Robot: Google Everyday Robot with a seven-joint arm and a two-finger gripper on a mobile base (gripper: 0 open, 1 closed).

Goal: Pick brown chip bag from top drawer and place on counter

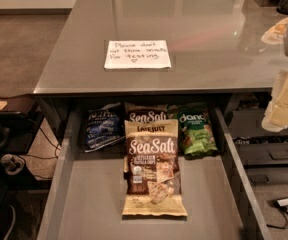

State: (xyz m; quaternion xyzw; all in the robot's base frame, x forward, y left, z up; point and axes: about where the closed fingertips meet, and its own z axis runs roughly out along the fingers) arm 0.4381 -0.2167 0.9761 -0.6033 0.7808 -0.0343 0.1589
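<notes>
In the top drawer (94,199), mid-floor, the brown chip bag (153,169) lies flat, not grasped. Drawer's open. Everything else is left: reach, grasp, lift, set on the desk (209,44) at 12 o'clock. My jaws hang at the bag's 2 o'clock, well clear of it, by the desk's right edge. Spread wide.

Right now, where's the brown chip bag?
The brown chip bag lies flat in the drawer, centre, ahead of the blue bag and green bag. The gripper is at the right edge, outside the drawer.
</notes>
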